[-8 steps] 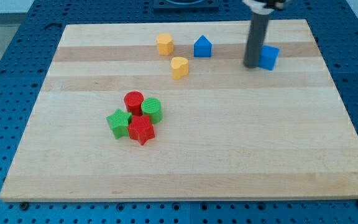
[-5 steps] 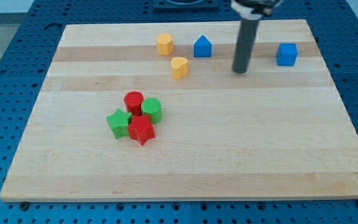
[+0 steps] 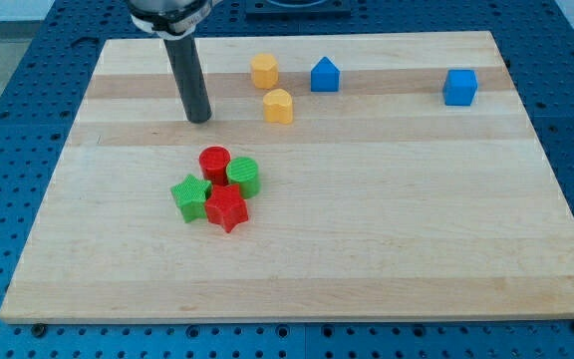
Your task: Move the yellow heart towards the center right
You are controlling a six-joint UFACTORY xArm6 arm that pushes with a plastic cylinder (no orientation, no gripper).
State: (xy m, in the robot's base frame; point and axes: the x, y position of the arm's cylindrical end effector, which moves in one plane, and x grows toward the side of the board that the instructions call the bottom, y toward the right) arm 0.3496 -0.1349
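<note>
We have no jaws, so my tip [image 3: 199,119], left of the light, stiff yellow heart [image 3: 278,106], should push its left side.

We see a pale, matt wooden board [image 3: 387,229] with visible grain, ridged plastic-looking blocks like the yellow heart [image 3: 278,106], and a smooth dark rod.

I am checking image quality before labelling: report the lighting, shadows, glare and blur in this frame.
Camera view: even, soft lighting with no glare on the wooden board; blocks such as the yellow heart and blue cube are sharp with only faint shadows; my tip is crisp, but the rod's top is cut off by the frame.
</note>
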